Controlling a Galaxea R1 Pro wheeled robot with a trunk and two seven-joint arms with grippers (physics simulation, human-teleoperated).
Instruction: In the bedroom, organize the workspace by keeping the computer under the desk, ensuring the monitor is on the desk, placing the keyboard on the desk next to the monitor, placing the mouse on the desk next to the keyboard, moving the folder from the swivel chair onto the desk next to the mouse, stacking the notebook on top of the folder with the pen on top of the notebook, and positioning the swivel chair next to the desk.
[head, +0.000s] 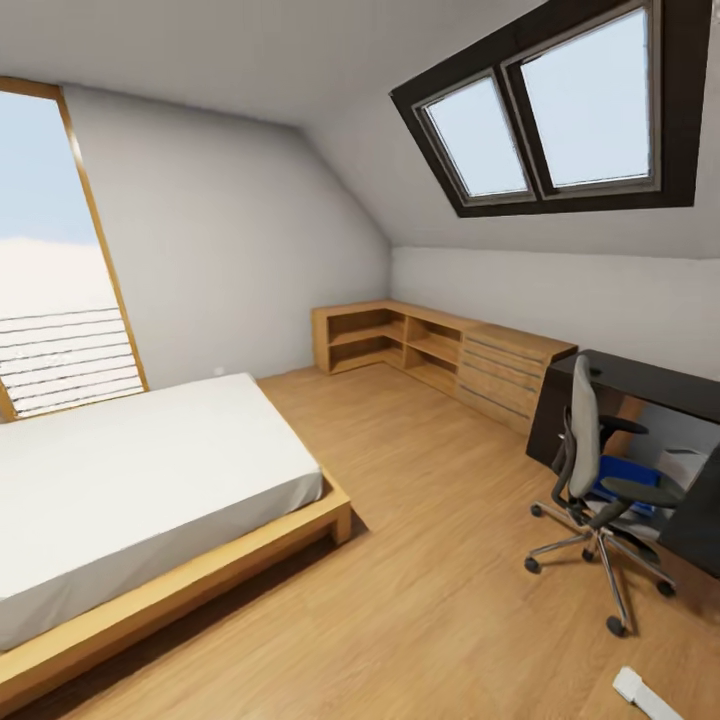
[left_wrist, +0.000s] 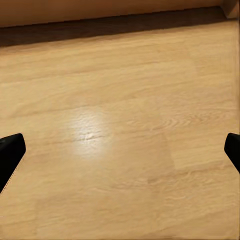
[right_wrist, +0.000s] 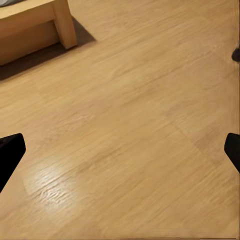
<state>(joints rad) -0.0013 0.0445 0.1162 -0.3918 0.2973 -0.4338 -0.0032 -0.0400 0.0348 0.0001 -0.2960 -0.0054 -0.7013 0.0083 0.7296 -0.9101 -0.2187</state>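
Note:
The swivel chair stands on the wood floor at the right of the head view, its grey back side-on to me and its seat facing the black desk. The blue folder lies on the chair's seat. A light grey box, likely the computer, sits under the desk. In the left wrist view, my left gripper is open above bare floor, its black fingertips wide apart. In the right wrist view, my right gripper is likewise open over the floor.
A low wooden bed with a white mattress fills the left. A light wooden drawer cabinet runs along the far wall under the skylights. A white flat object lies on the floor at the lower right. The bed's leg shows in the right wrist view.

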